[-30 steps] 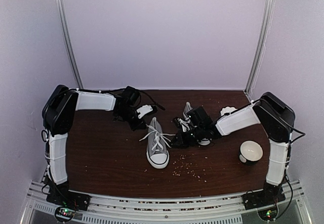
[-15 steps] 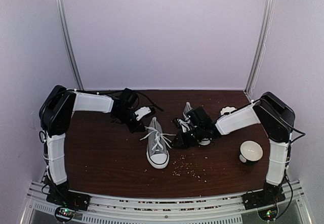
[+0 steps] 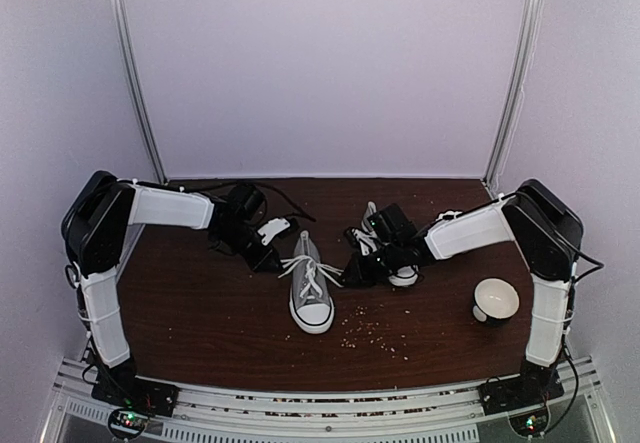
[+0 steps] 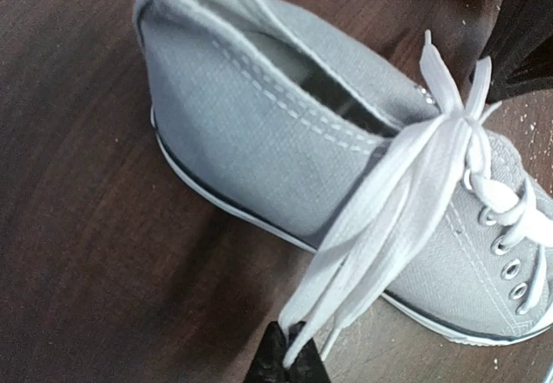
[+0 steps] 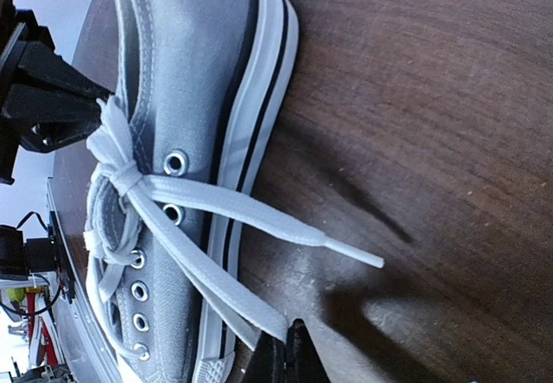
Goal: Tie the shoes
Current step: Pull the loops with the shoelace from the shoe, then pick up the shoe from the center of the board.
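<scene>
The left pincer (image 3: 272, 260) is clenched on the white laces (image 4: 389, 219). In its wrist view several strands run in a tight bundle from its closed tips up to a knot at the top eyelets. The grey shoe (image 3: 312, 298) stands on its sole on the brown table (image 3: 200, 303), just right of this pincer. Its heel is nearest the tips and its white toe cap points toward the arm bases. On the shoe's other side the right pincer (image 5: 283, 357) is likewise closed. One flat white band leads from the knot down into its tips, so it appears to grip that strand. A second lace end sticks out free above the wood beside its fingers. The two pincers face each other across the shoe's lace area, each close to the shoe but apart from the other. Behind the right pincer, mostly hidden by its wrist, is the second shoe (image 3: 371, 215), with only its heel and a bit of white toe showing. Small pale crumbs (image 3: 372, 331) are scattered on the table on the near side of the right pincer. A white bowl (image 3: 495, 298) sits well to its right.
</scene>
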